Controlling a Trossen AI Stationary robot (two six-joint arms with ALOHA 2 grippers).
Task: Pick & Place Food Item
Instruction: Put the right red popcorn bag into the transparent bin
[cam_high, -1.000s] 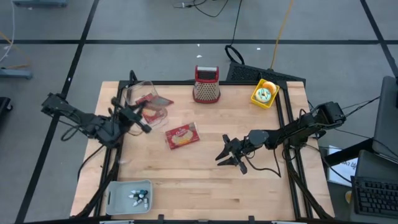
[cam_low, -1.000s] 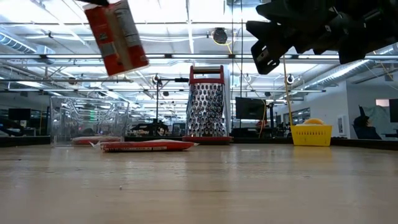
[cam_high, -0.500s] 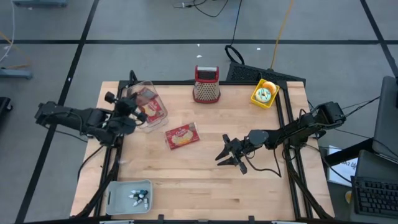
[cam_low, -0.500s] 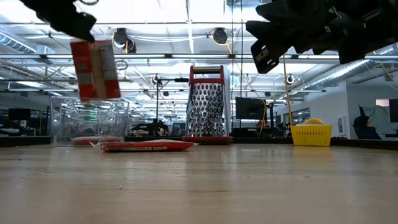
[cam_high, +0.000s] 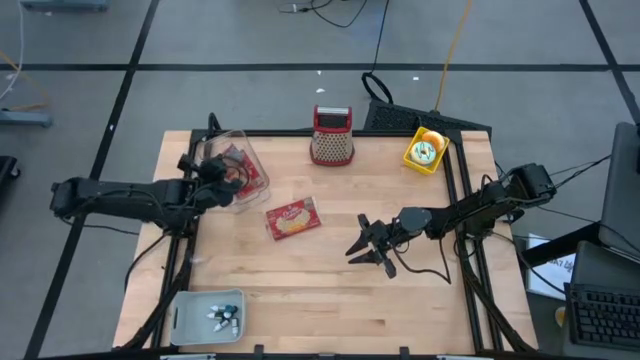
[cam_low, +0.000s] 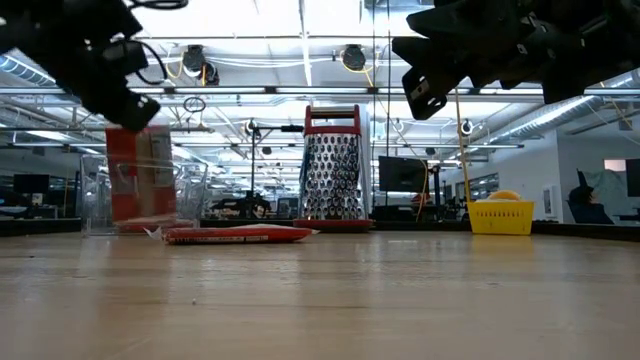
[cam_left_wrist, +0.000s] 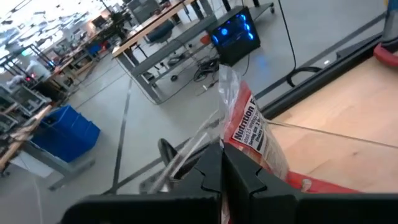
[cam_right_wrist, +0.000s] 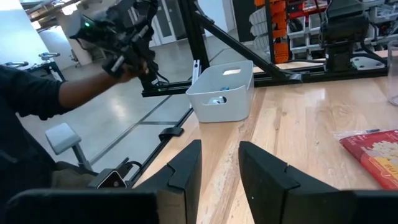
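Note:
My left gripper (cam_high: 214, 181) is shut on a red food packet (cam_low: 140, 175) at the table's far left. The packet hangs down into a clear plastic container (cam_high: 232, 165), seen through the container's front wall (cam_low: 190, 195) in the low view. Another red packet (cam_low: 155, 225) lies on the container's floor. A third red packet (cam_high: 292, 218) lies flat on the table near the middle. My right gripper (cam_high: 368, 247) hovers open above the table right of centre, holding nothing. My left gripper pinches the packet's upper end (cam_left_wrist: 235, 142) between its two shut fingers, coming at it nearly level on the table's left side. The packet hangs nearly upright below the fingers (cam_low: 112, 100), its lower part inside the clear container.
A metal grater with a red top (cam_high: 332, 137) and a yellow basket (cam_high: 424, 150) stand at the far edge. A white bin (cam_high: 205, 314) with small items sits at the near left corner. A person's arm (cam_right_wrist: 37, 93) shows beyond the table in the right wrist view.
My left gripper has come down toward the clear container with the red packet. The packet was tilted high above the table and now hangs nearly upright with its lower part inside the container. My right arm has kept still.

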